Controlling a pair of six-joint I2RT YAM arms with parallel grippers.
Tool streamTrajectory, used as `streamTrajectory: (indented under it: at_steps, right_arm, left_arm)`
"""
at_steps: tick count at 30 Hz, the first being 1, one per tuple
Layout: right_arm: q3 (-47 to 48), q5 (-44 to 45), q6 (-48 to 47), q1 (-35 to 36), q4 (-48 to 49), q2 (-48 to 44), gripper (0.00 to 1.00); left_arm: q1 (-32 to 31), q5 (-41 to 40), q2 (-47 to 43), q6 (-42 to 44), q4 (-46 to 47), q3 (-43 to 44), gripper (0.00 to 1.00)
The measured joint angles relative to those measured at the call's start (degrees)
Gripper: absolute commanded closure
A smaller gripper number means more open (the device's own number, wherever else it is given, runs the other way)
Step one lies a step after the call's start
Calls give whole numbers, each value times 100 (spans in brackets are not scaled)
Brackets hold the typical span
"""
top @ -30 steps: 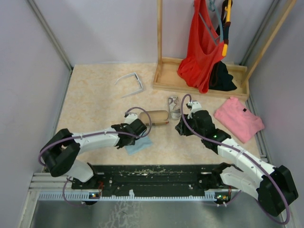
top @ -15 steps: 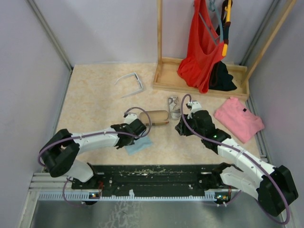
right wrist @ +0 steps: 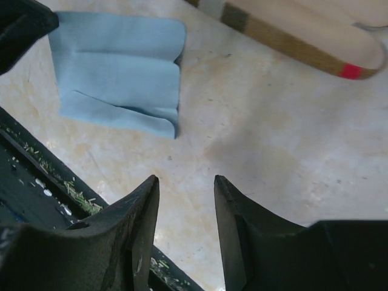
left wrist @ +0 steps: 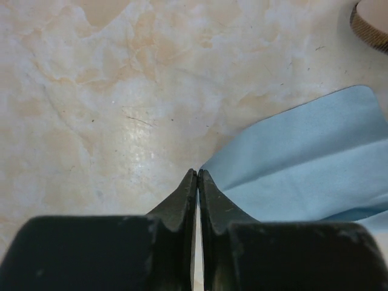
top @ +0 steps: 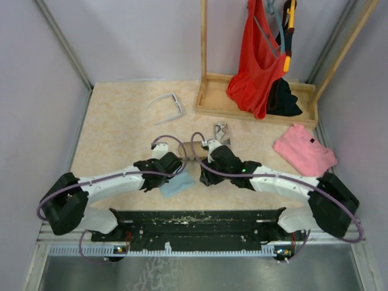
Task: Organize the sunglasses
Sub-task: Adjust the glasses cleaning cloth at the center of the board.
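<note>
A pale stone-look table (top: 121,139) is seen from above, with a wooden rack (top: 218,111) at one o'clock. The white sunglasses (top: 167,104) are seen lying open at eleven o'clock, well apart from both arms. The wire sunglasses (top: 220,131) are laid near the middle, just past the right arm. Neither pair is held or put away, so the job looks hardly begun. The left gripper (left wrist: 197,174) is shut tight at the corner of the blue cloth (left wrist: 303,163); whether the cloth is pinched cannot be told. The right gripper (right wrist: 185,180) is held half open over bare table with nothing in it, and the striped case (right wrist: 291,36) is seen at one o'clock from it.
</note>
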Motion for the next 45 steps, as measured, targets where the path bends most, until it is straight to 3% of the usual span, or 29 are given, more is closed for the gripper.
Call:
streamTrajectory:
  at_steps: [7, 9, 12, 25, 45]
  right_arm:
    - [717, 444, 304, 719, 9, 1447, 54]
    - [916, 553, 358, 772, -37, 1738, 54]
    - [1172, 610, 437, 813, -59, 2026, 54]
    - [2133, 970, 809, 1167, -638, 3005, 58]
    - [2339, 1904, 1207, 1526, -1652, 3040, 61]
  left_arm:
    - [87, -74, -911, -330, 57, -476, 65]
    - [122, -72, -1069, -413, 79, -634, 51]
    - [205, -37, -1222, -544, 133, -850, 46]
    - [463, 160, -1963, -852, 306, -1349, 38]
    - [509, 409, -2122, -715, 656, -1443, 32]
